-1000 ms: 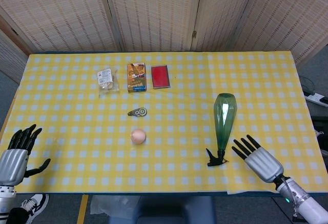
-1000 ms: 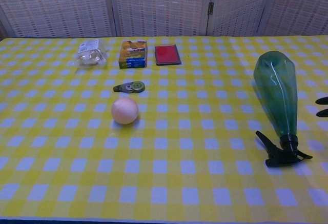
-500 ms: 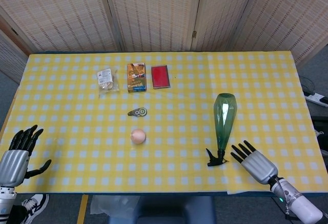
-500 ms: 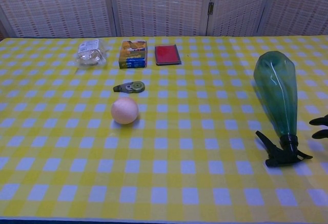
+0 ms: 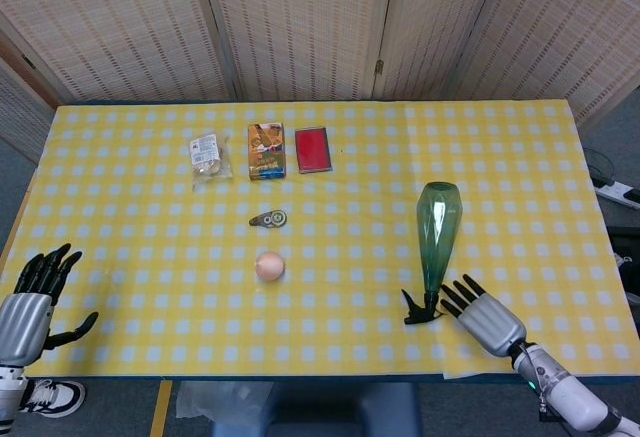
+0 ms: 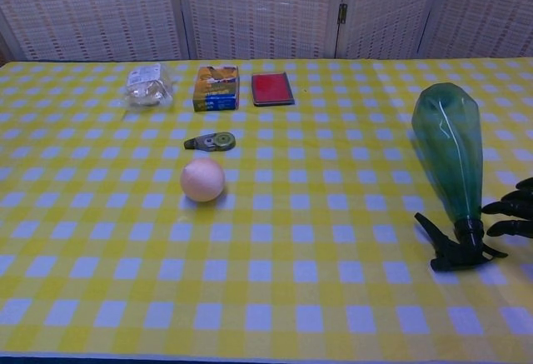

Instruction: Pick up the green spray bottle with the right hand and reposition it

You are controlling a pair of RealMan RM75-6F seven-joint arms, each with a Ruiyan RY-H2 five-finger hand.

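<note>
The green spray bottle [image 5: 437, 233] [image 6: 450, 156] lies on its side on the yellow checked table, its black trigger head [image 5: 421, 307] [image 6: 454, 246] toward the front edge. My right hand [image 5: 479, 316] [image 6: 515, 211] sits just right of the trigger head, fingers spread and empty, fingertips close to the bottle's neck; I cannot tell whether they touch it. My left hand [image 5: 33, 299] hovers at the front left corner, fingers spread, holding nothing. The chest view does not show the left hand.
A peach ball [image 5: 269, 266] [image 6: 202, 179] and a small tape dispenser [image 5: 268, 219] [image 6: 211, 141] lie mid-table. Further back are a clear snack bag [image 5: 207, 153], an orange-blue box [image 5: 266, 150] and a red case [image 5: 313, 148]. The table's front edge [image 5: 300, 373] is close to both hands.
My right hand has slid left and toward the front edge, closing in on the bottle's trigger head. The bottle and left hand have stayed put.
</note>
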